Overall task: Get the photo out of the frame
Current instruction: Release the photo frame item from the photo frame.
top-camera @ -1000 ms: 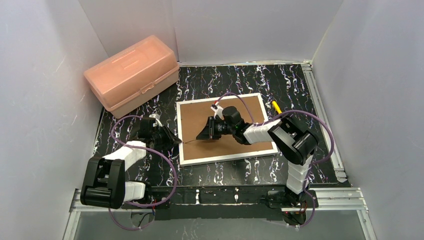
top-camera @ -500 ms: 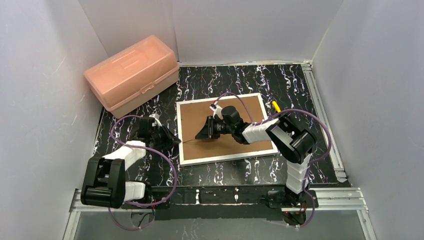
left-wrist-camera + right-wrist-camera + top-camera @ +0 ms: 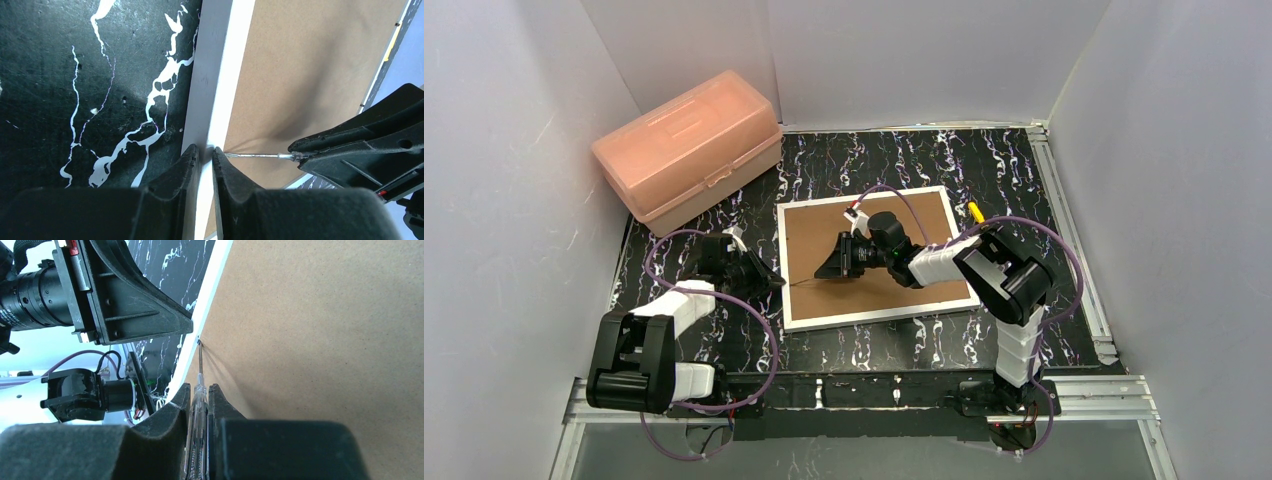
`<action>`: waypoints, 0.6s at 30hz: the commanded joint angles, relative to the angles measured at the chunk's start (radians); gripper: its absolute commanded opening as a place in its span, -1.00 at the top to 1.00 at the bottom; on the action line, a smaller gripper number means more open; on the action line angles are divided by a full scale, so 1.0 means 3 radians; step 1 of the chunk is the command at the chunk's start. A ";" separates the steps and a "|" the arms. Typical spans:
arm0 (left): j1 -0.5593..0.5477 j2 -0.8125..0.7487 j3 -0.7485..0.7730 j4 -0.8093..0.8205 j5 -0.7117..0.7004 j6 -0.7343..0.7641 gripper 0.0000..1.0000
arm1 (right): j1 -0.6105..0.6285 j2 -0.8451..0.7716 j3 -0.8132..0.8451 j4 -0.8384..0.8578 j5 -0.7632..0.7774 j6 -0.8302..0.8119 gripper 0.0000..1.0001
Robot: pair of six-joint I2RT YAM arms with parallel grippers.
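Lying back-up on the black marbled counter (image 3: 874, 160), the frame (image 3: 814, 235) shows its brown board with the thin white rim all round. The print side is not in view.

Around it:
- A pink plastic box (image 3: 689, 150) sits off the frame's far-left corner, well apart, lid closed.
- A small yellow item (image 3: 975, 212) lies just beside the frame's far-right corner, too small to identify.
- Purple cables loop from both arms near the frame's left and right sides.
- The right arm's wrist and forearm lie over the middle of the board and cover part of it from above.

Right gripper (image 3: 199, 387): over the frame's left half, pointing toward its left edge. The fingers (image 3: 175, 405) are narrow and clamped on a clear-handled screwdriver (image 3: 197, 410). The thin metal shaft runs low across the board, and its tip meets the seam where the board joins the left white rim.

Left gripper (image 3: 206, 150): at the frame's left edge, coming in from the counter side. The fingers (image 3: 187, 165) are nearly together, one tip outside the white rim and one on its inner side, pinching that rim. The screwdriver tip ends just beside the inner finger. The rest of the left arm stays off the frame, over bare counter to the frame's left.
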 commanded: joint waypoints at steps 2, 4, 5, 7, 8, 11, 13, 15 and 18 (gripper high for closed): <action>-0.0034 0.0105 0.0024 -0.0067 0.0137 0.0046 0.77 | 0.0044 0.0178 0.0083 0.0167 -0.0102 0.0042 0.97; -0.0032 0.0124 0.0021 -0.0063 0.0152 0.0045 0.77 | 0.0041 0.0211 0.0078 0.0218 -0.0115 0.0070 0.97; -0.0032 0.0130 0.0021 -0.0063 0.0158 0.0045 0.78 | 0.0042 0.0229 0.0078 0.0233 -0.0120 0.0077 0.97; -0.0032 0.0140 0.0013 -0.0059 0.0171 0.0045 0.78 | 0.0041 0.0262 0.0073 0.0282 -0.0138 0.0104 0.97; -0.0032 0.0143 0.0008 -0.0051 0.0180 0.0042 0.79 | 0.0043 0.0287 0.0070 0.0313 -0.0152 0.0120 0.97; -0.0032 0.0157 -0.0003 -0.0043 0.0190 0.0040 0.79 | 0.0043 0.0344 0.0059 0.0404 -0.0180 0.0176 0.97; -0.0032 0.0160 -0.0009 -0.0040 0.0197 0.0040 0.79 | 0.0045 0.0377 0.0053 0.0450 -0.0196 0.0202 0.97; -0.0032 0.0160 -0.0019 -0.0032 0.0203 0.0038 0.80 | 0.0052 0.0404 0.0048 0.0493 -0.0212 0.0224 0.97; -0.0032 0.0173 -0.0025 -0.0018 0.0219 0.0026 0.81 | 0.0071 0.0430 0.0043 0.0527 -0.0223 0.0240 0.97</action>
